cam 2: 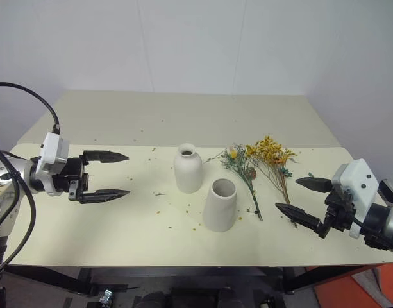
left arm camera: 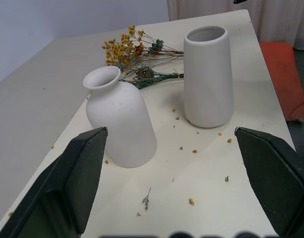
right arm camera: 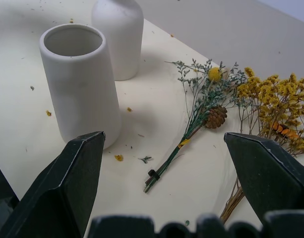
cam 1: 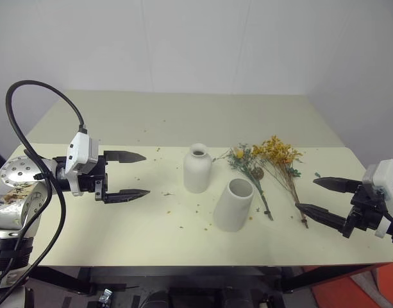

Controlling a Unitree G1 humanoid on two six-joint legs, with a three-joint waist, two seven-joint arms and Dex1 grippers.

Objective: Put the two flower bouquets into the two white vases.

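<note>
Two white vases stand mid-table: a small rounded one with a narrow neck [cam 1: 197, 168] and, right of it and nearer me, a taller wide-mouthed one [cam 1: 234, 205]. Both are empty. Right of them two bouquets lie flat, stems toward me: a grey-green sprig bunch with a yellow bloom and a pine cone [cam 1: 249, 169], and a bushy yellow spray [cam 1: 277, 154]. My left gripper [cam 1: 127, 174] hovers open left of the small vase, pointing at it. My right gripper [cam 1: 319, 197] hangs open just right of the yellow spray's stem ends, holding nothing.
Small yellow crumbs [cam 1: 181, 226] are scattered over the cream table [cam 1: 119, 231]. A black cable [cam 1: 29, 128] loops above my left arm. An orange object [cam 1: 350, 292] sits on the floor off the table's right front corner.
</note>
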